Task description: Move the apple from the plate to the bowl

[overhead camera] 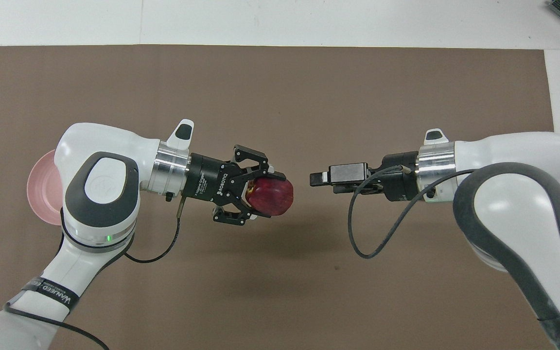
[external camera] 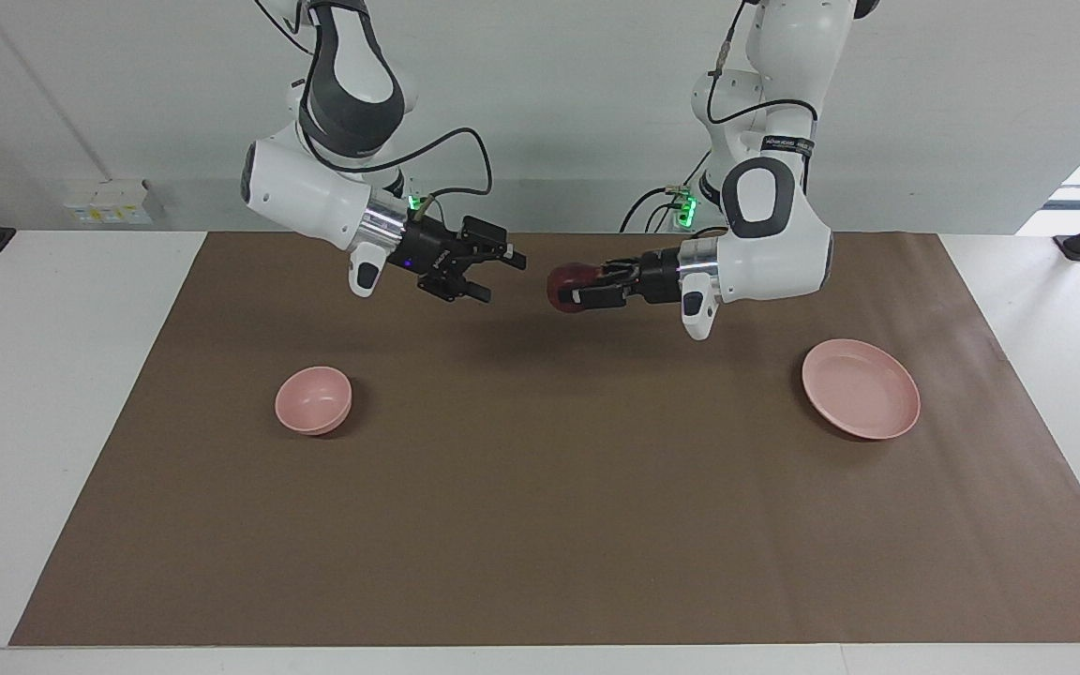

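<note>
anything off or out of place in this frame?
Nothing stands out. The left gripper holds the apple in the air over the mat's middle, facing the open right gripper. The plate and bowl sit upright and empty at opposite ends. No spill or damage.

dark red apple (external camera: 563, 284); pink bowl (external camera: 313, 400), plate (external camera: 861, 389)
</note>
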Action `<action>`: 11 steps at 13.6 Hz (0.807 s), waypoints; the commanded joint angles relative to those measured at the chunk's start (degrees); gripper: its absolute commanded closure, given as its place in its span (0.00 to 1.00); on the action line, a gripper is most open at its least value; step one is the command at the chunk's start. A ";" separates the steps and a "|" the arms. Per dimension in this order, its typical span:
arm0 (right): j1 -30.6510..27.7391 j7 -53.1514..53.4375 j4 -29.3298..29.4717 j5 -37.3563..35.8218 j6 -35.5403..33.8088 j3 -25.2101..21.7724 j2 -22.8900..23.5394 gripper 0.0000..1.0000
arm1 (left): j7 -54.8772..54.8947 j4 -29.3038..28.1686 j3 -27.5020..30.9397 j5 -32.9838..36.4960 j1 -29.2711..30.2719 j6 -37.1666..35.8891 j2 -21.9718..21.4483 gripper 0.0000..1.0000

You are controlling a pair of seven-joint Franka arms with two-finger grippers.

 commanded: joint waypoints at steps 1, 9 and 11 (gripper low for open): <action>-0.09 -3.33 -4.16 2.12 0.15 -0.16 -2.86 0.00 | -1.41 -1.34 -0.52 -6.01 -0.57 1.56 -1.61 1.00; -0.79 -1.67 -4.17 9.33 -4.67 -0.16 -3.57 0.00 | -0.97 -2.05 -7.90 -16.65 -0.48 9.65 -2.05 1.00; -1.06 -1.67 -4.25 9.15 -6.08 -0.25 -3.65 0.00 | -0.88 -1.96 -8.51 -17.79 -0.66 9.73 -2.05 1.00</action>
